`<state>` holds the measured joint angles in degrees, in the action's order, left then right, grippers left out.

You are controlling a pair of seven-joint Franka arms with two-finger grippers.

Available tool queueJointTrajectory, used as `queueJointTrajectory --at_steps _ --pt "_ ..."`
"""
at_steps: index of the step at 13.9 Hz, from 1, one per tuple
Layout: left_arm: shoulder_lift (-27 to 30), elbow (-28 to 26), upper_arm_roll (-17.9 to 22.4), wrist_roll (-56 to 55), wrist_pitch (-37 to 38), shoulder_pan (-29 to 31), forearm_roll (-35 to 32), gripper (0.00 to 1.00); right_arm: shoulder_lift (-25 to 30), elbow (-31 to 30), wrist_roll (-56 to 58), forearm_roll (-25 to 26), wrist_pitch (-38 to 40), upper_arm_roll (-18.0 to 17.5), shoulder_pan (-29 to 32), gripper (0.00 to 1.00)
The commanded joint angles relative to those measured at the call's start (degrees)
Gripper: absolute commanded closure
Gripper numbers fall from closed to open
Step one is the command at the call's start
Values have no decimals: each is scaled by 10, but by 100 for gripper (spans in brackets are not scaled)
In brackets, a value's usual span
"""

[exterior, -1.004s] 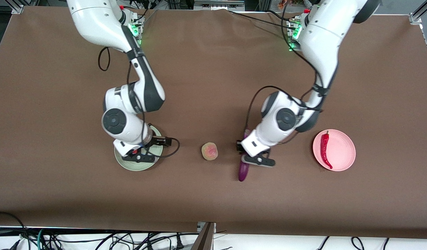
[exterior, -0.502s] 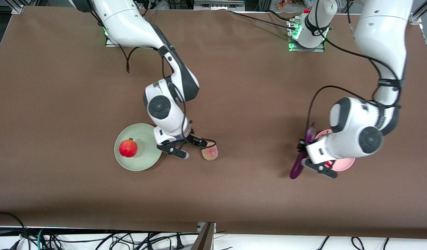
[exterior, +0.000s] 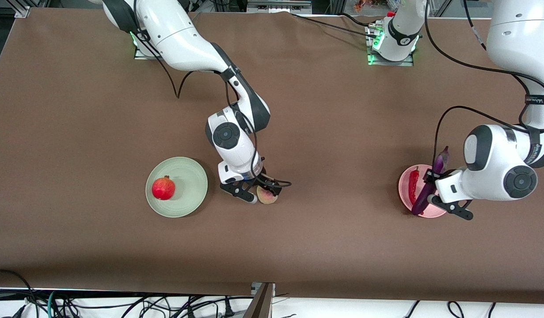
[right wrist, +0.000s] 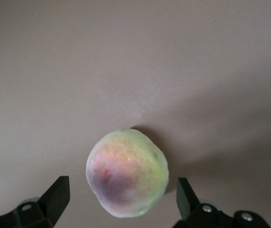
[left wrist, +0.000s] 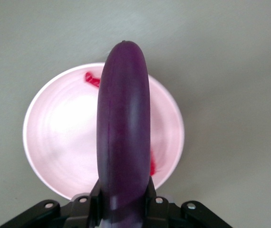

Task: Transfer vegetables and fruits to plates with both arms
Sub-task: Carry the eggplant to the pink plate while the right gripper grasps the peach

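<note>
Brown cloth covers the surface (exterior: 77, 132) we work over. Our right tool (exterior: 258, 192) hangs spread apart over the pale yellowish-pink blotched peach (exterior: 267, 196), a finger on either side and neither touching it. Toward the right arm's end, the round red pomegranate (exterior: 163, 188) sits on the pale green round plate (exterior: 190, 176). Our left tool (exterior: 432, 189) clamps the long glossy purple eggplant (exterior: 426, 191) above the pink round plate (exterior: 404, 196), where the curved red chili pepper (exterior: 413, 183) lies.

A brown table (exterior: 77, 132) has black cables (exterior: 121, 304) tangled along the edge nearest the front camera.
</note>
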<state>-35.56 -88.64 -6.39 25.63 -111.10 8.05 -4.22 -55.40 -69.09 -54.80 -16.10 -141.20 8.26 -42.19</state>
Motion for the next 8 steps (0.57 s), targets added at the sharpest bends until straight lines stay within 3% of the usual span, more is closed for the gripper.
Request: queueJointTrajectory --at_steps 1,2,3,4,6,8 --pt "33 -85 -10 62 -87 36 -11 99 -21 22 -13 -3 -12 1 -4 1" --pt "32 -92 -10 85 -106 39 -11 85 -23 22 -13 -2 -12 2 -4 1" --pt "30 -90 -10 100 -114 44 -11 43 -23 20 -12 4 -12 2 -5 1" --pt "29 -90 -11 106 -116 47 -11 0 -23 19 -9 17 -12 1 -6 10" --pt "29 -88 -13 138 -113 49 -8 0 -23 19 -3 26 -11 1 -5 43" --pt "34 -87 -16 142 -109 48 -8 0 -17 19 1 27 -6 2 -3 69"
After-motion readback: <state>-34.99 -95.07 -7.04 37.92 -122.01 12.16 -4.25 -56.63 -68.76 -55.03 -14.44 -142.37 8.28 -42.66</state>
